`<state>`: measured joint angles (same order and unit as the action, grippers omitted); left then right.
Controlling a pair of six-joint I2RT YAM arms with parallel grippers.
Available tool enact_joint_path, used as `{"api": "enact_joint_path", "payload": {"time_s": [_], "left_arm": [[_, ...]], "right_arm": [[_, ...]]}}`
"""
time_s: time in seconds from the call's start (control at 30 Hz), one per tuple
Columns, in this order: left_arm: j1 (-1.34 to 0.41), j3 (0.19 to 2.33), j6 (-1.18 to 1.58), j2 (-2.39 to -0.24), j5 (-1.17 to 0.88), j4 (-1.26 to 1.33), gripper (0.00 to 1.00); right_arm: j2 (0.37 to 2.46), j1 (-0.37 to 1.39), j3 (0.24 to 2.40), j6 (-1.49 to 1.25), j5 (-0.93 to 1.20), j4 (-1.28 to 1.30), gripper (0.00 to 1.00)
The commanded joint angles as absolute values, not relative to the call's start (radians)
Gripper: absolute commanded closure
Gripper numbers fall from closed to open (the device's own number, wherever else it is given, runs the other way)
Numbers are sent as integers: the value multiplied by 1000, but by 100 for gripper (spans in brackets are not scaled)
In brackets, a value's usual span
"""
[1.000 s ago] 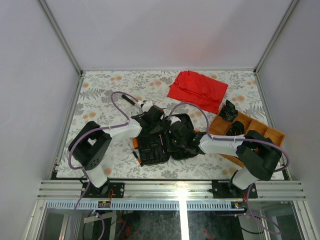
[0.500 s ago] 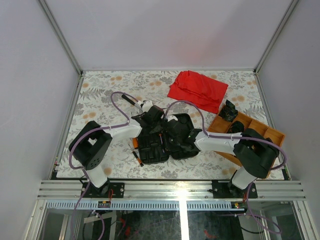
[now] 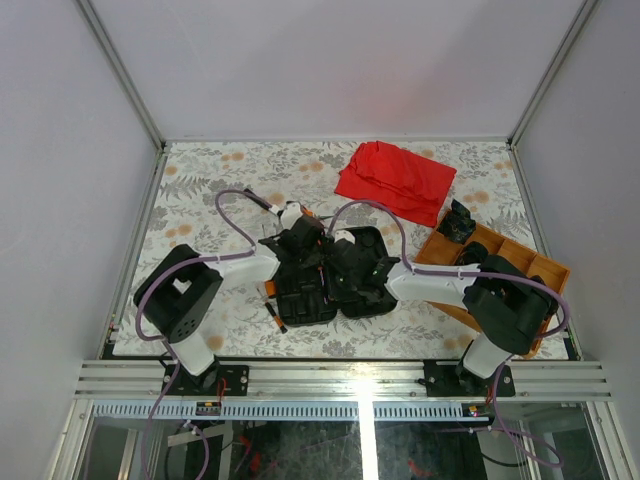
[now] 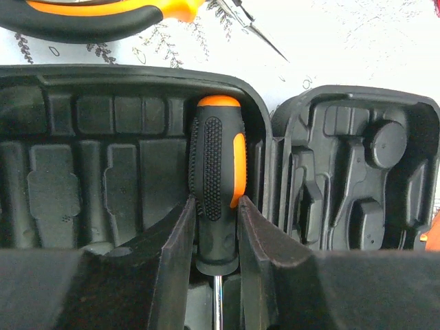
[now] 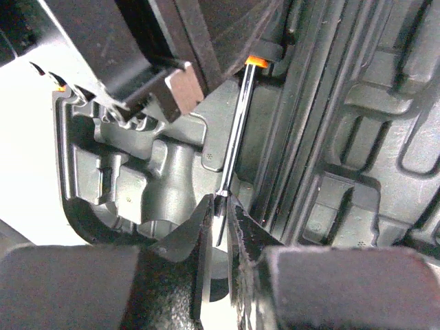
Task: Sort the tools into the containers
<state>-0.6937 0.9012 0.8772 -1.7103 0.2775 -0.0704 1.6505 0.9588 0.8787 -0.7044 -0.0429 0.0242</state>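
The black tool case [image 3: 300,300] lies open in the middle of the table, moulded slots up. My left gripper [image 3: 303,243] [image 4: 215,203] is shut on the black-and-orange handle of a screwdriver [image 4: 218,165], which lies in the case half [image 4: 82,151] by the hinge. My right gripper [image 3: 343,262] [image 5: 220,214] is shut on the tip of the same screwdriver's steel shaft [image 5: 235,130], over the case. Orange-handled pliers [image 4: 103,15] lie on the table just beyond the case. A small screwdriver [image 3: 272,317] lies left of the case.
A red cloth [image 3: 395,180] lies at the back right. A wooden tray [image 3: 525,262] with black items stands at the right. A black-handled driver [image 3: 258,200] lies behind my left arm. The second case half [image 4: 357,179] holds no tools that I can see.
My right gripper has closed on the screwdriver's shaft. My left gripper has shifted slightly with the handle in it.
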Motion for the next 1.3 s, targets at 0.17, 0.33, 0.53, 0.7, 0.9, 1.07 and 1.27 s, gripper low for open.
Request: {"api": "enact_joint_path", "payload": {"time_s": [0.17,0.33,0.53,0.7,0.9,1.07,1.27], "left_arm": [[-692,719,911,-1690,281,-238,77],[-713,656,946,-1633,270,-238,77],[-725,656,954,-1633,268,-239,77],[-726,703,926,-1676,271,-246,78],[-726,733,911,-1714,259,-256,100],[-726,725,912,-1742,240,-244,100],[-726,721,907,-1764,217,-236,100]], "right_arm": [[1627,971,782,-665,-97,180,100],[1623,970,770,-643,-77,198,100],[1658,971,787,-627,-35,196,100],[1717,970,814,-622,-19,215,100],[1789,972,802,-642,-43,238,100],[1815,970,802,-677,-117,305,100],[1849,970,802,-727,-174,345,100]]}}
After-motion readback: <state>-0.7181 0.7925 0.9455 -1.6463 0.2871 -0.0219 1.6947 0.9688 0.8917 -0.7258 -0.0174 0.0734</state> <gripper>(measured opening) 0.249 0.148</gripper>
